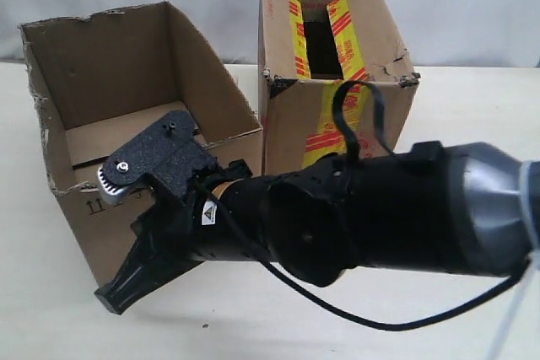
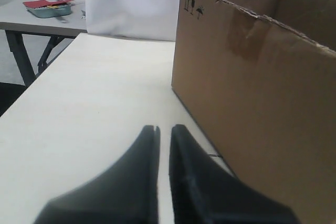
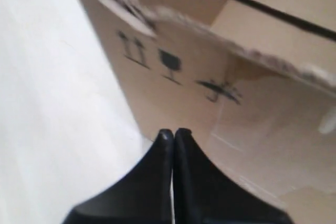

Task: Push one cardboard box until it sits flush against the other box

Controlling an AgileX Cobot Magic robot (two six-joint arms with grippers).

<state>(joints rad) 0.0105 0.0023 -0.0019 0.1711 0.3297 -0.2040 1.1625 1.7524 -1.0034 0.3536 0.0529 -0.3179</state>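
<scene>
Reaching across from the right side of the pale tabletop (image 1: pixel 472 107), the right gripper (image 1: pixel 118 292) has its black jaws pressed together on nothing, with the tips low against the front wall of the plain brown topless cardboard box (image 1: pixel 126 73). Whether they actually touch that wall cannot be told. The right wrist view puts those closed tips (image 3: pixel 170 132) just under the small black handling symbols (image 3: pixel 168 61) below the ragged rim. Only the exterior view shows the brown cardboard box with yellow, red-printed tape (image 1: pixel 291 120), which stands near the far edge at mid-table. The plain box lies left of it, turned at an angle, their near corners seeming to meet. The left gripper (image 2: pixel 164 128) shows only in its own wrist view, empty, its jaws all but closed with a thin slit between them. It hovers over bare tabletop (image 2: pixel 94 93) just beside a long side wall of the plain box (image 2: pixel 252 93).
</scene>
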